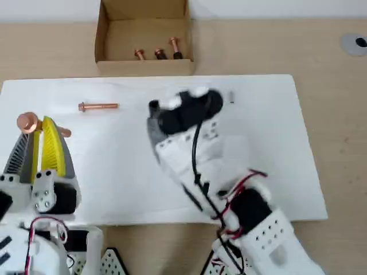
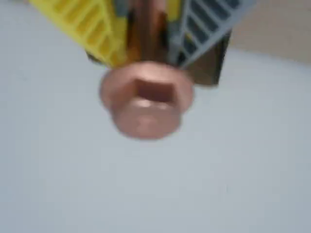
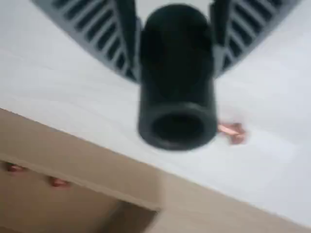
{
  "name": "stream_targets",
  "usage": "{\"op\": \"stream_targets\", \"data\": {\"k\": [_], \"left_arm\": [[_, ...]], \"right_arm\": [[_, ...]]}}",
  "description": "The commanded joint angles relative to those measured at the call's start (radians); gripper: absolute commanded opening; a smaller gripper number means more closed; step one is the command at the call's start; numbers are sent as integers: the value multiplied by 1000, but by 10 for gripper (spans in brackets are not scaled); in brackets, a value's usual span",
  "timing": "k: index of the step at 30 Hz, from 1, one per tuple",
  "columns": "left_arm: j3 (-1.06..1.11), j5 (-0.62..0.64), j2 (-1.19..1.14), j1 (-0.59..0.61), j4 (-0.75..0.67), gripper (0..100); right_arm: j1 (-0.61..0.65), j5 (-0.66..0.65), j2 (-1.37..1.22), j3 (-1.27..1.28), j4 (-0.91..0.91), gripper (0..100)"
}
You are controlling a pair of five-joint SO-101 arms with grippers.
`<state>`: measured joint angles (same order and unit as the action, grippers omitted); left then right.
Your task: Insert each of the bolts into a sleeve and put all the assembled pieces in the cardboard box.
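Your left pincer [image 1: 35, 127] sits at the near left part of the white sheet [image 1: 258, 149], its yellow and grey fingers pinching a copper bolt [image 1: 27, 122] by the shank. In its wrist view, the flanged head of that bolt [image 2: 146, 99] sticks out past the fingertips. You cannot tell whether it touches the sheet. Your right pincer [image 1: 153, 114] is over the middle of the sheet, clamped around a black sleeve [image 1: 153, 106]. In its wrist view, the sleeve [image 3: 177, 97] is gripped between two grey fingers, with its open end pointing out past them. A loose bolt [image 1: 98, 106] lies flat on the sheet between the two pincers, apart from both. The cardboard box [image 1: 143, 67] stands on the table [image 1: 332, 91] just beyond the sheet's far edge. Inside it, three assembled pieces [image 1: 160, 54] lie in a row near the front wall.
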<state>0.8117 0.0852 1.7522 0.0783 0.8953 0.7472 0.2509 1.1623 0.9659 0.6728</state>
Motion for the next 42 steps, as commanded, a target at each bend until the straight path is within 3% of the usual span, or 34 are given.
{"op": "stream_targets", "data": {"k": [1,10,15,25,34,42], "left_arm": [[-5,41,-82,-64,-58,6],[-107,40,-248,-319,-81,5],[-247,38,-317,-364,40,5],[-410,35,-360,-367,261,5],[-376,41,-363,-367,255,6],[-284,43,-361,-367,157,6]], "right_arm": [[73,2,71,61,-69,9],[183,-74,131,245,-195,9],[183,-126,165,346,-351,9],[179,-126,177,366,-379,9],[182,-121,177,364,-379,9],[182,-121,177,360,-379,9]]}}
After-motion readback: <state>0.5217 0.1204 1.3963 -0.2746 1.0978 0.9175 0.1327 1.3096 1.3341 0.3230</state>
